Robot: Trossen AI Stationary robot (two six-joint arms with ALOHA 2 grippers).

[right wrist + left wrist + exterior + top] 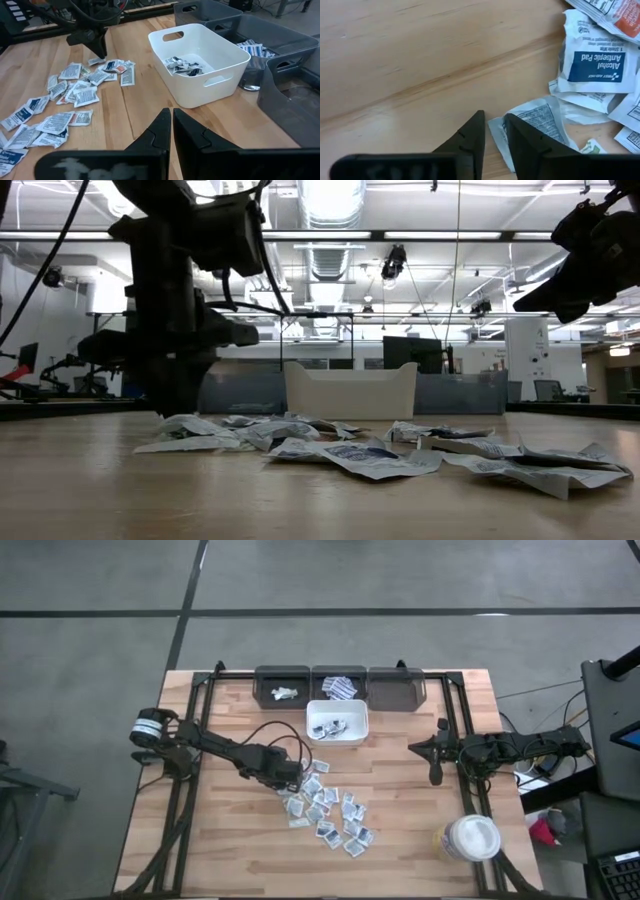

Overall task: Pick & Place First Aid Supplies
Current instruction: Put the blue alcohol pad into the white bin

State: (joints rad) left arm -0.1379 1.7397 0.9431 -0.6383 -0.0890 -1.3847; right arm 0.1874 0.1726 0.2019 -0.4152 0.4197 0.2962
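The first aid supplies, several small white sachets [328,808], lie flat and scattered on the wooden table in front of a white bin [337,722]. My left gripper [294,780] points straight down at the pile's left end, low over the table. Its fingers stand a narrow gap apart [493,116]. The corner of one white printed sachet [540,120] lies between and under them. My right gripper [171,119] is shut on nothing and hangs at the table's right side [435,768]. My left gripper comes from above, pointing down, with its fingers on either side of the sachet's near corner [496,131]. The sachet lies flat on the table. Whether the fingertips touch it, I cannot tell.
The white bin holds a few sachets [182,66]. Three grey bins [338,686] stand in a row at the far edge; two hold sachets. A white round lidded tub [470,838] stands near the right front corner. Bare wood lies left of the pile.
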